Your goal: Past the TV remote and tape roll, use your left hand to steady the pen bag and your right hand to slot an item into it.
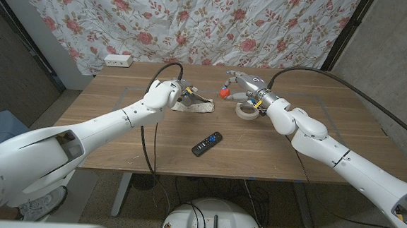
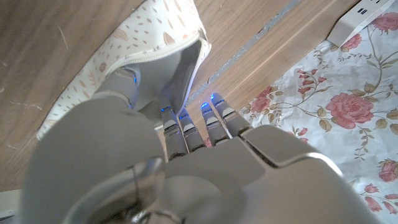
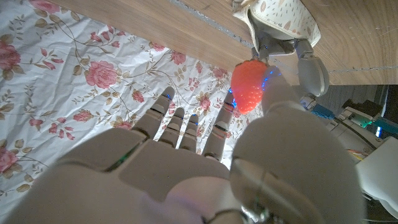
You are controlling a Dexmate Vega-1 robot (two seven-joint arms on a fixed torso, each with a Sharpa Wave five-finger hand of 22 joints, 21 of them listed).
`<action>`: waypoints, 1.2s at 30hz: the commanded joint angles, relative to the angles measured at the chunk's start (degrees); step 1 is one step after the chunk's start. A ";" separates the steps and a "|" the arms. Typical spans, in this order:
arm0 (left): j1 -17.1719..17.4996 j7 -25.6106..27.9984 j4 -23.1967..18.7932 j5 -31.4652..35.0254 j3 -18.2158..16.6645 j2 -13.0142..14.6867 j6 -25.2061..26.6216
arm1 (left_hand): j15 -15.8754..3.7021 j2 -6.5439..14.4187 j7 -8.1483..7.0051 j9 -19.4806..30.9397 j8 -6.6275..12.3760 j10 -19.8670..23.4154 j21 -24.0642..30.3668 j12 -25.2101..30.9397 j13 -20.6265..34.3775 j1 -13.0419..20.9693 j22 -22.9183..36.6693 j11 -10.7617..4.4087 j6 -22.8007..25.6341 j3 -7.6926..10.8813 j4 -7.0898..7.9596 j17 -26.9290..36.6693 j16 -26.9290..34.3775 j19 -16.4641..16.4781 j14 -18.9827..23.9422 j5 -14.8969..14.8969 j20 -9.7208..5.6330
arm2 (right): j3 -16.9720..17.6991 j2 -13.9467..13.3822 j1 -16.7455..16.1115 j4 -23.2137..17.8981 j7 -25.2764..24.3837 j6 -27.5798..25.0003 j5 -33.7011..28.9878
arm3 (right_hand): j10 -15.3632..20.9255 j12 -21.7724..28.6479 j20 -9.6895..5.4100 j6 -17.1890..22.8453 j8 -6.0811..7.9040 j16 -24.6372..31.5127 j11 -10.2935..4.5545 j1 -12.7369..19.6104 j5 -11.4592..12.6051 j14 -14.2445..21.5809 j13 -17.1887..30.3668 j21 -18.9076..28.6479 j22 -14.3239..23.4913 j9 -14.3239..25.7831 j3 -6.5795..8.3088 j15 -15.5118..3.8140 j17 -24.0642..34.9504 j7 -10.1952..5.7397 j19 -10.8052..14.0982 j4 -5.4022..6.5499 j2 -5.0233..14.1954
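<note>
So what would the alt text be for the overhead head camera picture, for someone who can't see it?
Two white robot arms reach over a wooden table: the left hand holds a cream pen bag, while the right hand holds a small red item just beside it. A tape roll lies under the right hand, a black TV remote nearer the robot, floral cloth behind.

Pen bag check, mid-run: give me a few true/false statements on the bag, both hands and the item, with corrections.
1. The left hand holds the pen bag open. True.
2. The right hand is empty. False: it pinches a red strawberry-like item.
3. The item is already inside the bag. False: it is still outside, beside the bag's mouth.
4. The tape roll lies under the right hand. True.
5. The TV remote is in the bag. False: it lies on the table, nearer the robot.
</note>
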 commanded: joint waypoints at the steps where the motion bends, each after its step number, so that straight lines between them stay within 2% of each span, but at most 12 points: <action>1: -0.30 -0.18 0.62 -0.58 -0.08 -0.38 -0.96 | -3.87 -0.28 0.50 0.15 0.12 -0.60 -0.20 -0.12 0.33 -0.57 0.08 0.23 -0.87 -0.42 0.10 0.15 -0.13 -0.32 -0.42 0.54 -0.36 | -1.25 1.81 2.15 2.46 -0.50 1.62 0.72 | 0.40 -0.19 0.33 1.79 2.47 -0.02 0.18 0.23 0.28 0.19 -0.03 -0.11 0.24 0.13 -0.10 0.36 0.24 -0.89 0.19 -0.05 0.53; 25: -0.66 0.26 1.20 -1.70 -0.08 -0.70 -1.80 | -3.62 -0.39 0.78 0.14 0.39 -1.56 -0.16 0.02 0.33 -1.30 0.08 0.54 -2.15 -1.10 0.28 0.16 -0.06 -0.73 -1.08 0.51 -0.41 | -5.72 6.37 7.87 8.28 1.96 3.61 0.57 | 0.59 -0.15 0.34 1.87 2.39 -0.14 0.23 0.34 0.23 0.06 -0.03 -0.15 0.24 -0.31 -0.23 0.52 0.23 -0.83 0.12 -0.07 0.59; 36: -0.64 0.64 1.19 -2.06 0.01 -0.63 -2.03 | -3.53 -0.41 0.65 0.13 0.40 -1.95 -0.11 0.07 0.33 -1.64 0.08 0.71 -2.76 -1.38 0.34 0.16 -0.01 -0.77 -1.23 0.51 -0.36 | -7.65 8.82 10.75 12.62 2.32 4.25 0.94 | 0.61 -0.16 0.42 1.90 2.32 -0.19 0.19 0.32 0.22 0.02 -0.03 -0.18 0.24 -0.56 -0.30 0.49 0.24 -0.78 0.03 -0.04 0.64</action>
